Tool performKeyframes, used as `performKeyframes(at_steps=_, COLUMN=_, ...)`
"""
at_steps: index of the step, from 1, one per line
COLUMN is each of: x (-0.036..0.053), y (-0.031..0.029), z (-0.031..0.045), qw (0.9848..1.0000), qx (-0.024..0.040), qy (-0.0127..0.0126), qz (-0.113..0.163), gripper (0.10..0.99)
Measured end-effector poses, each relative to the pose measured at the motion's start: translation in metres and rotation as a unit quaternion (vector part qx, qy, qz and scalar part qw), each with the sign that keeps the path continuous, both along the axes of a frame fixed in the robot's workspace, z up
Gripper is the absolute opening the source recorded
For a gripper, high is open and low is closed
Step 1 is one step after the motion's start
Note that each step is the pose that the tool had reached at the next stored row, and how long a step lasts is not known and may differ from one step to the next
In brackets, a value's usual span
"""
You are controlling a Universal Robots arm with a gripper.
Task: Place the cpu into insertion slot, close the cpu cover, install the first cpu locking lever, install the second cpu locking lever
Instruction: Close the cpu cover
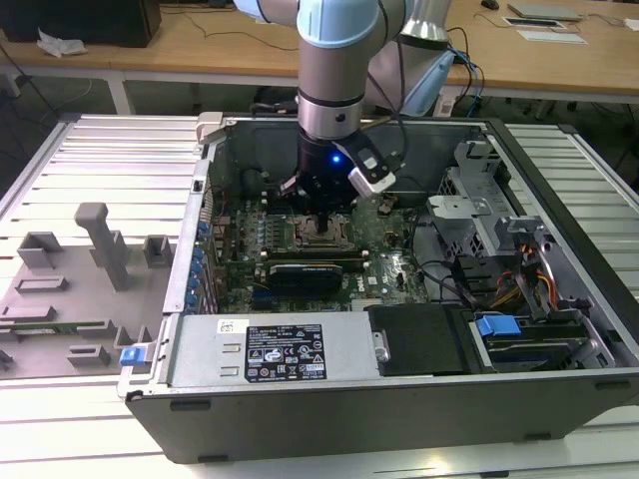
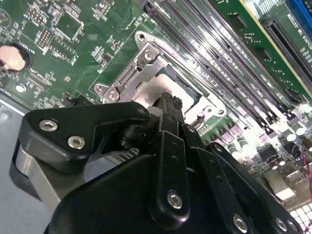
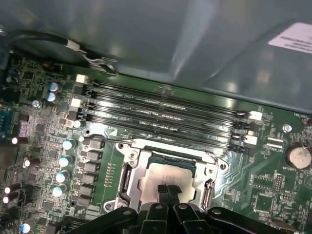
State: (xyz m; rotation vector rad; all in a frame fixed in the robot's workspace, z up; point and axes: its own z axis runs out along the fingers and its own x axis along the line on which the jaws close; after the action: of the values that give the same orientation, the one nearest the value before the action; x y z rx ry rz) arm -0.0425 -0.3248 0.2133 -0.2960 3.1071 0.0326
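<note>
Around the insertion slot [image 1: 321, 236] the cpu cover [image 3: 130, 171] appeared to lie flat. The cpu [image 3: 161, 176], square and pale silvery-beige, sat inside that slot. Directly above the slot stood the gripper [image 3: 166, 190], fingertips pinched together, holding nothing, just at the chip's top.

Slatted metal table [image 1: 110, 150] carries open computer case [image 1: 399, 424] and grey fixtures [image 1: 105, 244]

The cpu [image 3: 163, 176], a flat square with a silvery-beige top, sits level in the insertion slot [image 3: 171, 158], directly beneath the claw [image 3: 165, 189] tips, apparently touching them. The cpu cover [image 3: 127, 171], a silvery frame, lies flat around the chip, its cut-out exposing the top.
</note>
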Motion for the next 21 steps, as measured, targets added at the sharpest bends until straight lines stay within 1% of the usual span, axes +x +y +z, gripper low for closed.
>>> performKeyframes(at_steps=3, x=0.0, y=0.0001, z=0.0012, qw=0.9997, qx=0.0, qy=0.0, qz=-0.026, gripper=0.106)
performKeyframes(at_steps=6, x=0.0, y=0.0001, z=0.01, qw=0.9993, qx=0.0, qy=-0.0009, qz=-0.038, gripper=0.106)
performKeyframes(at_steps=7, x=0.0, y=0.0001, z=0.0141, qw=0.9992, qx=0.0001, qy=-0.0016, qz=-0.04, gripper=0.106)
performKeyframes(at_steps=9, x=0.0, y=0.0001, z=0.0194, qw=0.9991, qx=-0.0001, qy=-0.0025, qz=-0.042, gripper=0.106)
performKeyframes(at_steps=10, x=0.0, y=0.0001, z=0.0247, qw=0.999, qx=-0.0002, qy=-0.0035, qz=-0.045, gripper=0.106)
performKeyframes(at_steps=11, x=0.0, y=0.0001, z=0.0283, qw=0.9989, qx=-0.0002, qy=-0.0042, qz=-0.046, gripper=0.106)
performKeyframes(at_steps=12, x=0.0, y=0.0001, z=0.0304, qw=0.9989, qx=-0.0002, qy=-0.0048, qz=-0.047, gripper=0.106)
performKeyframes(at_steps=14, x=0.0, y=0.0002, z=0.0334, qw=0.9987, qx=-0.0003, qy=-0.006, qz=-0.05, gripper=0.106)
performKeyframes(at_steps=21, x=0.0, y=0.0002, z=0.0336, qw=0.9987, qx=-0.0003, qy=-0.006, qz=-0.051, gripper=0.106)
